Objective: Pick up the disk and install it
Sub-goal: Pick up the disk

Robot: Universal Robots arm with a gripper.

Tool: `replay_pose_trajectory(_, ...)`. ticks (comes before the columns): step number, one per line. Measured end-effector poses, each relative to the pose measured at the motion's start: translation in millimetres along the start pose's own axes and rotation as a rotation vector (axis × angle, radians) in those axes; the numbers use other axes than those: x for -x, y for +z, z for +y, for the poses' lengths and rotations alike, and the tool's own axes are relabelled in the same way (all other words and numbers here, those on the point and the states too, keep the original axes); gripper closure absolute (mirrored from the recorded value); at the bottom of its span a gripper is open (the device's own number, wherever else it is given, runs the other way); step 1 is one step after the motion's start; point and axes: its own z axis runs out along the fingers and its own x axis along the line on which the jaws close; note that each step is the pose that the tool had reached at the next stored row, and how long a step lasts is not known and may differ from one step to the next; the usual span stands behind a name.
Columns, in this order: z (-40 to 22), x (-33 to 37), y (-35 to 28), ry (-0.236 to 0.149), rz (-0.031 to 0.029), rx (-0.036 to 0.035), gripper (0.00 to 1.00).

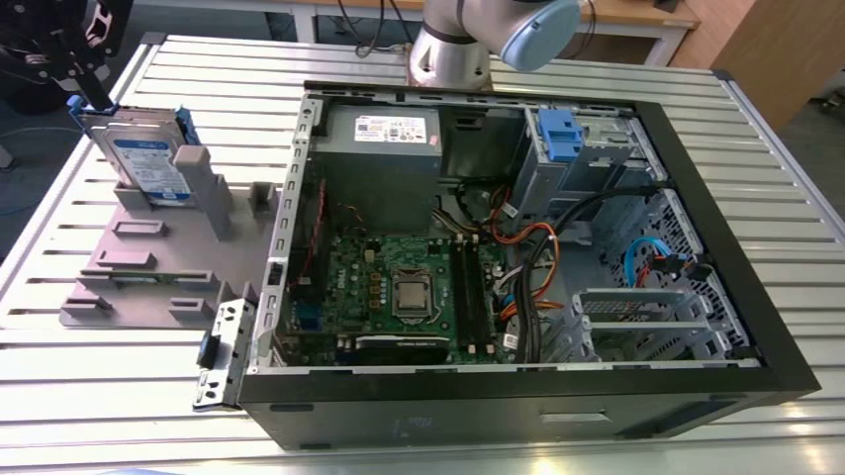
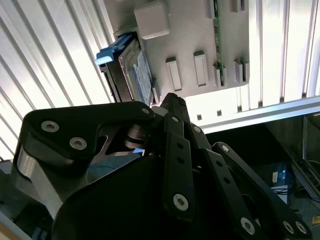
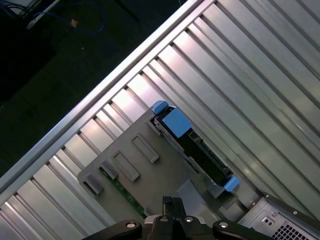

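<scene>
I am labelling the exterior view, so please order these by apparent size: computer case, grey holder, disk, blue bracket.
Largest to smallest:
1. computer case
2. grey holder
3. disk
4. blue bracket
The differences are clear; no two look alike.

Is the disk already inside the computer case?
No, the disk stands in the grey holder outside the case.
</scene>
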Motion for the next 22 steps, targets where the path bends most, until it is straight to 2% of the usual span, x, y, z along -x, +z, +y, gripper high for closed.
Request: replay_pose_trajectory(22,0.0,0.0,0.0,-0.030,0.0010,0.0007,0.89)
